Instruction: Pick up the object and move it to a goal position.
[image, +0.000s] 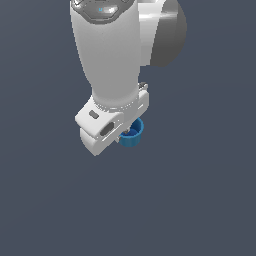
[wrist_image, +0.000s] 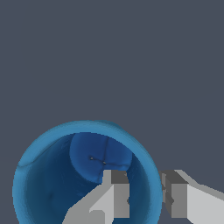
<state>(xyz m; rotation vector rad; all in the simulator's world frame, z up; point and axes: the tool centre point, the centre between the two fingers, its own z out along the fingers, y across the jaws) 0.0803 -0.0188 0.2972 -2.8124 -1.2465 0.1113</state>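
We see the bright-blue cup up close in the wrist view: round rim, hollow, a darker blue floor inside. Our end effector straddles its wall, one finger inside the hollow, the other outside, pinching the rim. From outside, the cup peeks from beneath the white end effector; no tabletop edge shows to place it by.
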